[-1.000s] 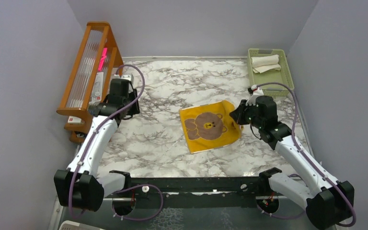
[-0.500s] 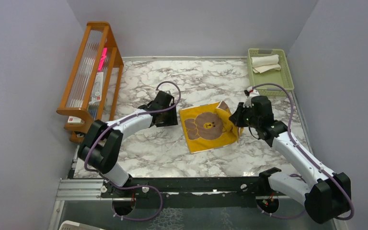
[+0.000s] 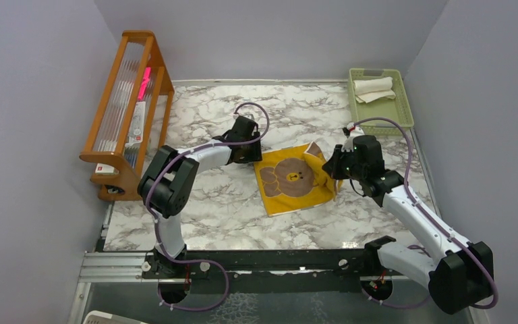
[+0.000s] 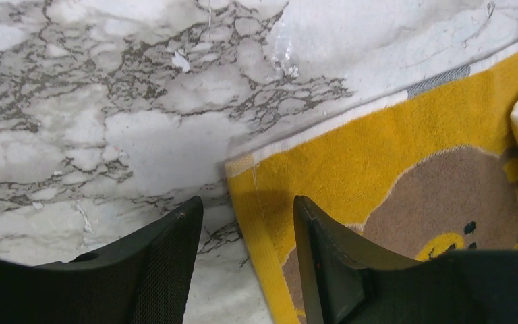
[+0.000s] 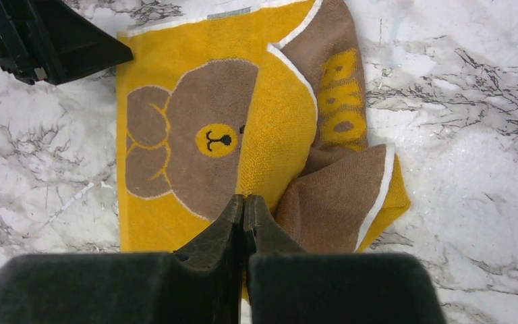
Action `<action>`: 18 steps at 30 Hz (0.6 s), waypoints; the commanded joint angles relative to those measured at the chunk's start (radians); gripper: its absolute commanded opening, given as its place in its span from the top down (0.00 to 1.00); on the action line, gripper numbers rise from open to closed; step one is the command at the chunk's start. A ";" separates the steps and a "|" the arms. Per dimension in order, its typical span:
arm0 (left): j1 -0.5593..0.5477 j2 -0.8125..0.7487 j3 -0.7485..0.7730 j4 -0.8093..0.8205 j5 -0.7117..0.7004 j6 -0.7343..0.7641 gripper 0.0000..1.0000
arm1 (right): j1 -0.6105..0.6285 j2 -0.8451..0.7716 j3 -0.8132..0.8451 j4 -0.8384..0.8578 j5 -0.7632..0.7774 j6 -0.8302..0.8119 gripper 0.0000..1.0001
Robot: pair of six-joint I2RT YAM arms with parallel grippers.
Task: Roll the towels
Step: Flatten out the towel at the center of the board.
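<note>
We find the yellow towel [image 3: 295,179] lying flat on the worktop [image 3: 202,223], right of centre and slightly skewed to the worktop's edges, bear print up. Its right-hand side is turned over into a brown flap [image 5: 337,202], which lies loosely on top of the yellow face. The cream-white towel [image 3: 371,86] sits in the basket [image 3: 405,115] at the far right corner. We see no third towel in these views.

The left gripper [image 4: 246,209] is low at the towel's far-left corner [image 4: 233,165]. Its jaws stand apart and straddle that corner: one finger is over bare marble, the other over yellow cloth. Nothing is gripped.

The right gripper [image 5: 243,202] is at the towel's right side with its fingers pressed fully together. The tips point at the line where the flap meets the yellow face. We cannot tell whether a pinch of cloth is caught between them.

The relation that governs the next move, in our judgement, is this: the turned-over edge runs from the far side to the near side, so any roll has that line as its axis and advances toward the left edge of the worktop. The right arm is the nearer one to that edge. The left gripper is on the opposite side, placed to pin or tension the corner.

The rack [image 3: 125,101] on the left edge is well apart from the work.
</note>
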 commanded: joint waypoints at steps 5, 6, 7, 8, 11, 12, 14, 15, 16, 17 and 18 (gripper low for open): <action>-0.004 0.070 0.048 -0.019 -0.097 0.042 0.52 | -0.005 0.003 -0.009 0.041 0.031 -0.033 1.00; -0.005 0.075 0.052 -0.022 -0.103 0.044 0.56 | -0.005 0.001 -0.008 0.040 0.033 -0.033 1.00; -0.006 0.081 0.053 -0.026 -0.109 0.045 0.61 | -0.005 -0.001 -0.007 0.038 0.034 -0.032 1.00; -0.008 0.087 0.053 -0.029 -0.114 0.046 0.64 | -0.005 -0.002 -0.006 0.037 0.036 -0.033 1.00; -0.024 0.101 0.046 -0.033 -0.127 0.048 0.70 | -0.004 -0.011 -0.002 0.031 0.041 -0.034 1.00; -0.031 0.106 0.044 -0.032 -0.134 0.049 0.71 | -0.004 -0.014 -0.003 0.028 0.044 -0.034 1.00; -0.042 0.119 0.041 -0.033 -0.146 0.048 0.75 | -0.004 -0.019 -0.003 0.023 0.048 -0.035 1.00; -0.045 0.125 0.042 -0.031 -0.147 0.048 0.79 | -0.004 -0.021 -0.003 0.019 0.050 -0.035 1.00; -0.047 0.131 0.042 -0.029 -0.147 0.046 0.85 | -0.004 -0.023 -0.002 0.015 0.054 -0.035 1.00; -0.048 0.139 0.044 -0.027 -0.147 0.046 0.93 | -0.004 -0.025 -0.002 0.009 0.057 -0.037 1.00; -0.049 0.144 0.047 -0.026 -0.148 0.047 1.00 | -0.004 -0.025 0.001 0.004 0.061 -0.038 0.97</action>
